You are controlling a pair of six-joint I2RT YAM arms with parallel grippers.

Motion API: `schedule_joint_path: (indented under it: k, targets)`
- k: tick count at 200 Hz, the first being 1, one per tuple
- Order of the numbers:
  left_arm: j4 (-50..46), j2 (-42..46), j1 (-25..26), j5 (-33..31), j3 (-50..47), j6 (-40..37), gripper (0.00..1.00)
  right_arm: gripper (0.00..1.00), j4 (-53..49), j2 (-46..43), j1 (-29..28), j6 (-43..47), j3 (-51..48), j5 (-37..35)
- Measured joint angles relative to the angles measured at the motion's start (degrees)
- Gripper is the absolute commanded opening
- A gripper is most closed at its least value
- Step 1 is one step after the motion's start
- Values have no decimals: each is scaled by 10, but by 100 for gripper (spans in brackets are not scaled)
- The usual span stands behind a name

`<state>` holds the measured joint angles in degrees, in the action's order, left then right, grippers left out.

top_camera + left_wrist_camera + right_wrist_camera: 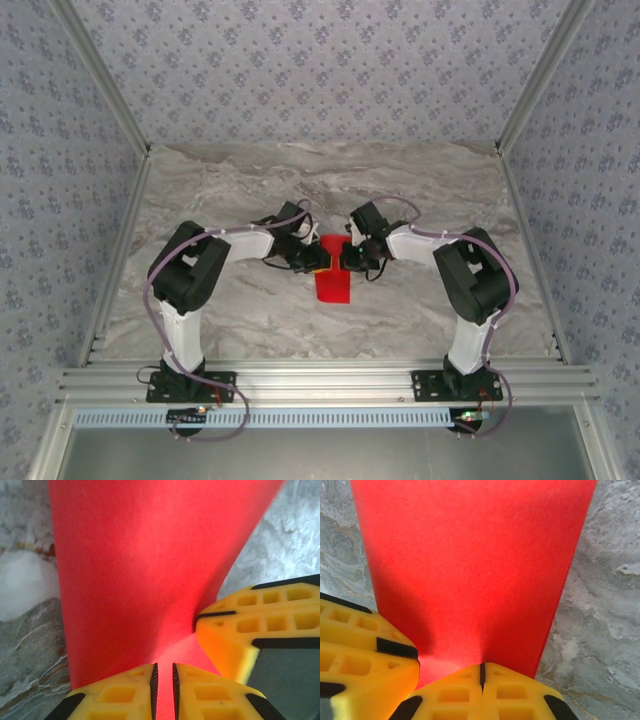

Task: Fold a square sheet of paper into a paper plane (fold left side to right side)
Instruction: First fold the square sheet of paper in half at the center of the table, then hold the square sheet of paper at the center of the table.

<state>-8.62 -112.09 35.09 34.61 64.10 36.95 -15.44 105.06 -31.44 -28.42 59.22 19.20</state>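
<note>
Yellow-fingered left gripper (164,672) low over the middle of the sheet of paper (331,282), pads drawn close with a thin slit between them and red showing in that slit. Clamped or merely straddling: cannot tell. Red sheet lying on the grey marble table (210,190), between the two arms, near end down on the surface, far end reaching beyond both sets of fingers. Just beside the left one, right gripper (482,669), pads pressed tight together on the middle of the sheet's length, toward its right side.

Likely trouble from here:
- A slack left hold, letting the edge slide out mid-fold and leaving a skewed crease.
- Tearing or crumpling between two grippers so close together, given any pull in opposite directions.
- Dragging of the whole sheet across smooth marble, with nothing pinning the flat end, spoiling the edge alignment.
</note>
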Motion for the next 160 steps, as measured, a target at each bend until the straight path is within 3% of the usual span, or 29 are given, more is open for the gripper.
schedule_joint_path:
  k: [60, 115, 160]
  targets:
    - [-16, 0, 7, -22, 0, -4, 18, 0, 7, -2, 8, 0, -3, 31]
    - [-17, 0, 9, -30, 0, -4, 17, 0, 41, -33, 56, -1, -7, 95]
    - [-21, 0, 10, -33, 3, -5, 17, 0, 63, 9, 58, -5, 31, 128]
